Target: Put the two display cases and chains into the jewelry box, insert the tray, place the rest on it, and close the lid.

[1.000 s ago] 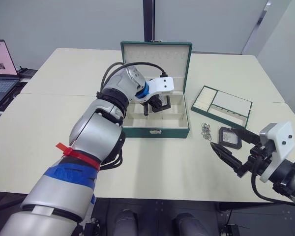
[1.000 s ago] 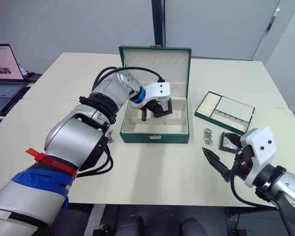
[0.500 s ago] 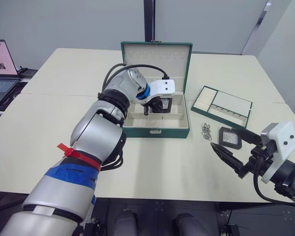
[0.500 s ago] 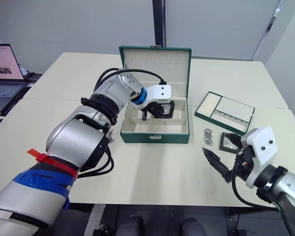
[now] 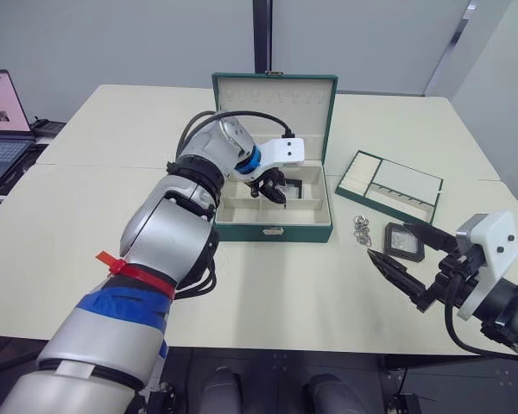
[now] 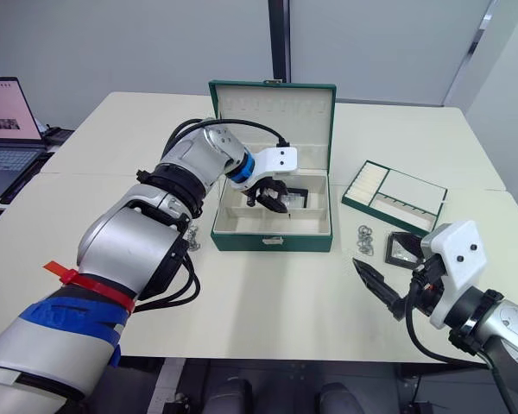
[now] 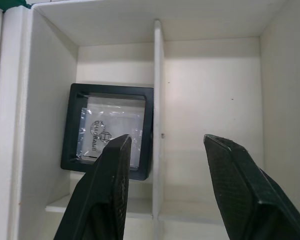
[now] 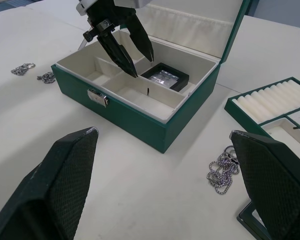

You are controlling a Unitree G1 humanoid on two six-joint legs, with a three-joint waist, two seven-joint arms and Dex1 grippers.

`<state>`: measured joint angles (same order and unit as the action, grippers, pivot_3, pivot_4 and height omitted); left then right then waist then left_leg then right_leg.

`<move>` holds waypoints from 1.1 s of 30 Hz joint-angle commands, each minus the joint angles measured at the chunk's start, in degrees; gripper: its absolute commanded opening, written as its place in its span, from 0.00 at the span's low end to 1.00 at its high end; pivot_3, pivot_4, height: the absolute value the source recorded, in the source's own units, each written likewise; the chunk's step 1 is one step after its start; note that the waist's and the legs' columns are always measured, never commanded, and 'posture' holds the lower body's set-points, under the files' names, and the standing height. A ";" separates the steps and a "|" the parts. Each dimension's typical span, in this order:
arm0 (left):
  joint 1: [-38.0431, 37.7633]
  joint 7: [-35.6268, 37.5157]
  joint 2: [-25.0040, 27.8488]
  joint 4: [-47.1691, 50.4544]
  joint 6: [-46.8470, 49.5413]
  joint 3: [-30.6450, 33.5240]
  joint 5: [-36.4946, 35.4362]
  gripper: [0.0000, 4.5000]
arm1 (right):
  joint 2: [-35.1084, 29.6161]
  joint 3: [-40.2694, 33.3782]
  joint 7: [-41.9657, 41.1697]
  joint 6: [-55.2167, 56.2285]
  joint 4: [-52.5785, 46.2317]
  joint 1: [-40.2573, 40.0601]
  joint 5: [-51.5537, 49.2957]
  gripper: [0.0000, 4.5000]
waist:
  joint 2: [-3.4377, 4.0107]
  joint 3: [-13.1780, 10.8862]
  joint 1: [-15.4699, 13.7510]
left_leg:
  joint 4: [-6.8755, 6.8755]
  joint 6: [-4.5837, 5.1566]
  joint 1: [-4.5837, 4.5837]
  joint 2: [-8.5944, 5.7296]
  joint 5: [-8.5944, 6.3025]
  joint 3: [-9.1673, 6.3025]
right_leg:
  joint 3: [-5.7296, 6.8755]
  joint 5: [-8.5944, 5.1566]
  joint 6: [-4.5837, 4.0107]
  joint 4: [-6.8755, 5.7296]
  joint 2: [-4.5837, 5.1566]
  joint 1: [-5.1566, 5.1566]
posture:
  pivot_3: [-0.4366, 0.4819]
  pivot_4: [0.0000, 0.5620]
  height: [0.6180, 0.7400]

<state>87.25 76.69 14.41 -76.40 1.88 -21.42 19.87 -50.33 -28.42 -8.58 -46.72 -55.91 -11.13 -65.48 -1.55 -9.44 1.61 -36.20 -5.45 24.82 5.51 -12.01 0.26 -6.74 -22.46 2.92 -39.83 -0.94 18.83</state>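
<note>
Over the jewelry box (image 5: 274, 203), left hand (image 5: 273, 185) spread open, display case (image 7: 109, 131) dropped inside. Right hand (image 5: 406, 259) open too. Second case (image 5: 404, 241) looks light, stiff, slick; best pinched by frame edges.

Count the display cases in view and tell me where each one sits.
2. One display case lies flat in a back compartment of the jewelry box, under the open left gripper. The other lies on the table, between the tray and the right gripper.
</note>
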 commanded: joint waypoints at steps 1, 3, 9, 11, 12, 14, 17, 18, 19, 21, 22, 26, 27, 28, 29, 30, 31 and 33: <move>1.77 2.33 1.06 1.49 0.21 1.73 -1.09 0.78 | -0.60 0.15 -0.33 1.46 -0.05 1.06 -0.44 1.00 | 0.00 0.00 -0.01 | 0.00 0.00 0.00 0.00 0.00 0.00 | 0.00 0.00 0.00 0.00 0.00 0.00 | 0.48 0.27 0.89; 1.71 2.49 1.46 1.85 -0.22 1.89 -1.02 0.91 | -0.58 0.74 -0.50 1.43 0.31 1.59 -0.10 1.00 | 0.00 0.00 -0.01 | 0.00 0.00 0.00 0.00 0.00 -0.01 | 0.01 0.00 0.00 0.00 0.00 0.00 | 0.48 0.27 0.89; 2.82 8.65 4.85 4.84 4.91 7.65 -7.03 0.99 | -0.89 2.91 -1.55 1.57 1.56 3.75 1.59 1.00 | 0.00 0.00 0.11 | 0.00 0.01 0.00 0.00 0.00 -0.01 | 0.01 0.00 0.00 -0.01 0.00 0.01 | 0.48 0.27 0.89; 2.76 13.95 7.35 8.65 10.23 12.15 -12.34 0.99 | -0.86 3.84 -2.12 1.48 2.06 4.68 2.09 1.00 | 0.01 0.00 0.30 | 0.00 0.00 0.00 0.01 0.00 -0.01 | 0.02 0.00 0.00 -0.02 -0.01 0.02 | 0.48 0.27 0.89; 2.39 15.02 8.02 10.34 12.03 13.33 -13.80 0.99 | -0.83 4.10 -2.29 1.44 2.20 4.94 2.25 1.00 | 0.02 0.01 0.31 | 0.01 0.00 0.00 0.03 0.01 -0.01 | 0.02 0.00 0.00 -0.05 -0.01 0.04 | 0.48 0.27 0.89; -4.12 15.46 12.21 22.66 14.53 16.19 -17.51 0.99 | -0.75 5.10 -3.04 1.63 2.52 5.68 2.64 1.00 | 0.08 0.04 0.32 | 0.01 -0.01 -0.02 0.05 0.02 -0.03 | 0.05 0.00 0.00 -0.04 -0.01 0.02 | 0.48 0.27 0.89; -18.09 10.63 18.54 46.80 20.84 20.65 -20.97 0.99 | -0.59 6.45 -4.68 1.77 2.88 6.19 3.39 1.00 | 0.61 0.35 0.84 | 0.02 -0.03 -0.15 0.12 0.02 0.06 | -0.01 0.00 0.00 0.06 0.01 -0.16 | 0.48 0.27 0.89; -22.33 10.21 20.49 53.16 26.21 22.11 -23.06 0.99 | -0.54 6.80 -5.19 1.80 3.04 6.23 3.61 1.00 | 0.61 0.36 0.83 | 0.04 -0.03 -0.37 0.17 0.02 0.07 | -0.01 -0.01 0.02 0.08 0.00 -0.36 | 0.48 0.27 0.89; -25.83 10.12 22.08 58.11 30.00 23.20 -25.07 0.99 | -0.45 7.01 -5.60 1.88 3.11 6.13 3.82 1.00 | 0.61 0.36 0.80 | 0.08 -0.03 -0.47 0.21 0.02 0.03 | 0.08 -0.01 0.02 0.09 -0.02 -0.43 | 0.48 0.27 0.89; -31.84 10.00 24.80 66.22 33.88 24.86 -28.67 0.99 | -0.35 7.29 -6.40 1.98 3.22 5.87 4.07 1.00 | 0.60 0.35 0.39 | 0.02 -0.05 -0.48 0.25 0.03 -0.10 | 0.22 -0.02 0.02 0.07 -0.02 -0.53 | 0.48 0.27 0.89; -35.74 7.60 25.06 71.24 35.91 28.20 -31.25 0.99 | -0.33 7.47 -6.99 2.02 3.28 5.64 4.10 1.00 | 0.59 0.35 0.26 | -0.03 -0.05 -0.47 0.25 0.03 -0.13 | 0.27 -0.02 0.02 0.12 -0.01 -0.56 | 0.48 0.27 0.89; -49.01 -1.04 26.44 85.48 43.03 38.02 -37.35 0.99 | -0.09 8.34 -9.17 2.31 3.34 4.26 4.58 1.00 | 0.54 0.38 -0.17 | -0.20 -0.04 -0.43 0.23 0.02 -0.16 | 0.39 -0.02 0.02 0.29 0.08 -0.76 | 0.48 0.27 0.89; -52.52 -3.06 26.69 87.82 43.63 40.15 -37.97 0.99 | 0.01 8.57 -9.61 2.43 3.34 3.80 4.84 1.00 | 0.54 0.38 -0.14 | -0.23 -0.04 -0.41 0.24 0.01 -0.22 | 0.48 -0.02 0.02 0.30 0.08 -0.80 | 0.48 0.27 0.89; -55.30 -4.76 26.84 89.61 44.13 42.01 -38.89 0.99 | 0.11 8.71 -9.95 2.56 3.36 3.41 5.05 1.00 | 0.56 0.40 -0.09 | -0.23 -0.04 -0.41 0.24 0.01 -0.24 | 0.50 -0.02 0.02 0.34 0.09 -0.80 | 0.48 0.27 0.89; -57.21 -6.13 27.02 90.89 44.52 43.21 -39.94 0.99 | 0.17 8.80 -10.21 2.70 3.38 3.13 5.25 1.00 | 0.55 0.39 -0.09 | -0.23 -0.03 -0.43 0.23 0.01 -0.23 | 0.49 -0.02 0.03 0.34 0.09 -0.85 | 0.48 0.27 0.89; -61.10 -6.43 26.92 92.27 43.13 45.74 -41.10 0.99 | 0.35 9.05 -10.67 2.82 3.53 2.53 5.51 1.00 | 0.53 0.39 -0.10 | -0.23 -0.03 -0.45 0.23 0.00 -0.25 | 0.52 -0.02 0.02 0.34 0.09 -0.87 | 0.48 0.27 0.89; -64.60 -6.99 26.68 93.17 41.45 48.03 -41.79 0.99 | 0.53 9.34 -11.19 2.93 3.63 1.89 5.91 1.00 | 0.53 0.41 -0.09 | -0.23 0.01 -0.44 0.24 -0.02 -0.28 | 0.55 -0.02 0.02 0.35 0.08 -0.85 | 0.48 0.27 0.89; -71.77 -6.82 26.25 93.19 37.12 52.17 -43.23 0.99 | 1.02 9.95 -12.45 3.21 3.85 0.32 6.92 1.00 | 0.52 0.42 -0.02 | -0.21 0.02 -0.47 0.23 -0.03 -0.30 | 0.58 -0.02 0.02 0.39 0.10 -0.92 | 0.48 0.27 0.89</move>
<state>17.37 70.14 40.62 15.22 42.12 26.45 -21.32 -49.70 -18.39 -19.85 -44.79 -51.33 -10.33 -59.26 -1.04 -9.02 1.59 -36.37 -5.41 24.35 5.75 -12.05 -0.04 -6.17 -22.48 2.94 -39.41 -0.86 17.92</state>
